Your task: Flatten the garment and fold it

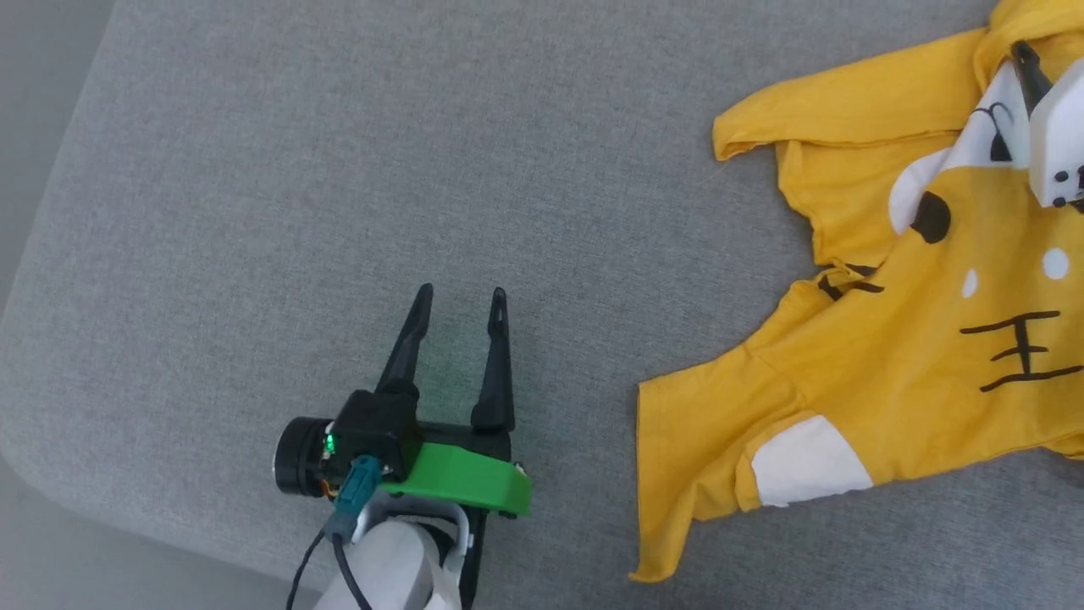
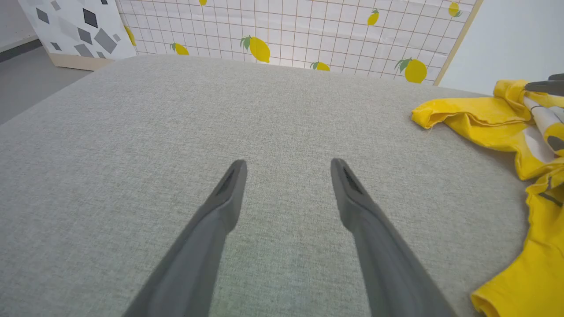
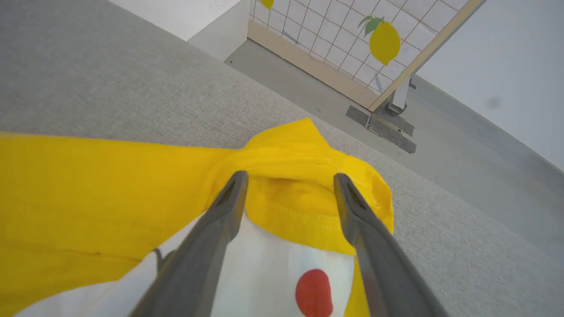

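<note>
1. The garment [image 1: 931,339] is a bright yellow T-shirt. It lies crumpled on the right side of a big grey cloth surface [image 1: 339,169].
2. Part of the hem sticks out to the left at the top. The bottom corner is folded over near the front edge.
3. The shirt has black lines [image 1: 1025,347] on it and a white patch [image 1: 809,462] low down. The right wrist view shows a red dot [image 3: 313,293] on a white part.
4. The right end effector [image 3: 289,177] is over the bunched-up hem of the shirt. Its two fingers are wide apart and pinch nothing. I cannot tell if they touch the cloth.
5. The left end effector [image 1: 461,294] is well apart from the shirt, over bare grey cloth. Its fingers are spread open too, and it holds nothing.
6. Behind the grey surface stands a screen with lemons [image 2: 260,48] on it, on a grey floor [image 3: 462,145].
</note>
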### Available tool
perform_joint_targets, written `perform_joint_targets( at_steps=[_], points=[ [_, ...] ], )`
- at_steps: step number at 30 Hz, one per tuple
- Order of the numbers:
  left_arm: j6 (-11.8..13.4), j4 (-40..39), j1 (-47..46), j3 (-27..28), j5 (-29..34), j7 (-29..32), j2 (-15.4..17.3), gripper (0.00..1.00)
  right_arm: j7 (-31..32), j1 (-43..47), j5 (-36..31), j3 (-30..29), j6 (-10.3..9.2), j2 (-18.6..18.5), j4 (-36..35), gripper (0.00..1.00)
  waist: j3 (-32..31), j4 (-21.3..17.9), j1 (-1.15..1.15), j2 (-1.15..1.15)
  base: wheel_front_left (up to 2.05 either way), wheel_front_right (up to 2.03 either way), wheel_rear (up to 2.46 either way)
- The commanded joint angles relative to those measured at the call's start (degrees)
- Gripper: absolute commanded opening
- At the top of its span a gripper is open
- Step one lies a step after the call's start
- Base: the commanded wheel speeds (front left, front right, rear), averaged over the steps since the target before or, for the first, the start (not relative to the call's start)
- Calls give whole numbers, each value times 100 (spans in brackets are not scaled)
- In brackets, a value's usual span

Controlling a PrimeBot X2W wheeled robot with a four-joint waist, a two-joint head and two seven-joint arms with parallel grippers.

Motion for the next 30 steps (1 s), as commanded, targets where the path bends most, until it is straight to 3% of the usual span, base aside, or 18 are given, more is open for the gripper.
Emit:
perform_joint_targets(
  at_steps=[1, 5, 9, 16, 20, 26, 30],
  points=[
    [-24, 18, 34, 55, 29, -26, 35, 100, -79, 122, 137, -92, -10, -26, -167, 100, -353, -240, -1, 0, 0, 0, 0],
    [-17, 19, 231, 172, 20, -27, 144, 100, -288, 795, 417, -589, -10, -4, -892, 100, -722, -412, -1, 0, 0, 0, 0],
    [-11, 11, 481, 249, -11, -27, 288, 100, -518, 1897, 507, -1314, -10, 339, -1914, 100, -1110, -606, -1, 0, 0, 0, 0],
    [27, -103, 938, 315, -110, -2, 474, 100, -1023, 4343, 56, -2561, -10, 1727, -3939, 100, -1630, -889, -1, 0, 0, 0, 0],
    [69, -199, 1162, 343, -159, 16, 543, 100, -1253, 5430, -162, -2795, -10, 2285, -4611, 100, -1767, -1031, -1, 0, 0, 0, 0],
    [131, -341, 1326, 359, -152, 93, 651, 100, -1314, 6101, 320, -2820, -10, 2367, -4855, 100, -1812, -1272, -1, 0, 0, 0, 0],
    [-45, -440, 991, 154, 6, 449, 808, 100, -1323, 6028, 315, -2882, -10, 2369, -5056, 100, -1732, -1331, -1, 0, 0, 0, 0]
  ],
)
